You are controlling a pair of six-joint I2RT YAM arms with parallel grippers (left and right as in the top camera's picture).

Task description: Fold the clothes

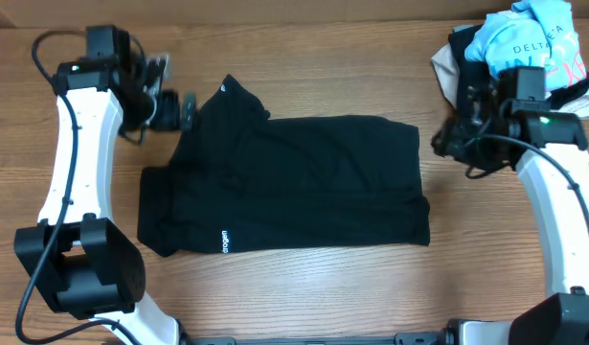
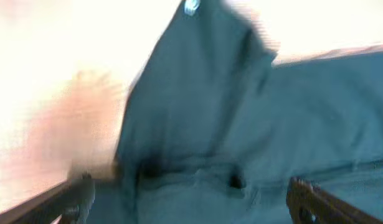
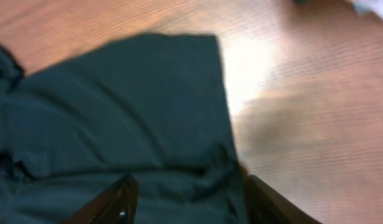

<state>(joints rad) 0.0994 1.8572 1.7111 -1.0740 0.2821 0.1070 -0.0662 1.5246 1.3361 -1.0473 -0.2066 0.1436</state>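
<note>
Black soft fabric occupies the middle of the wooden table (image 1: 371, 297). The polo shirt (image 1: 304, 182) lies flat as a rough rectangle, long side running left to right. One flap (image 1: 238, 98) pokes out past its far left corner, and a small white print (image 1: 223, 240) shows near the front edge.

Step in hand, by my judgement: you are partway through the fold, with the body narrowed and the ends not yet brought together.

Your left gripper (image 1: 184, 111) sits at the far left corner, just beside that flap. Its wrist view shows the fingers (image 2: 76, 196) spread wide with cloth between them, not pinched. Your right gripper (image 1: 441, 144) is just off the shirt's far right corner, fingers (image 3: 124, 198) likewise parted, nothing grasped. Both wrist views are blurred, so contact with the cloth cannot be confirmed.

Next move, as I judge it: close each gripper on its corner, catching every layer, then lift and carry both evenly so the edges stay aligned. Tuck the stray flap in, or it may spoil the outline.

Containers: none in view. The light-blue tee (image 1: 524, 38) and the beige garment (image 1: 445, 69) lie heaped loose on the table's far right corner, apart from the shirt.
</note>
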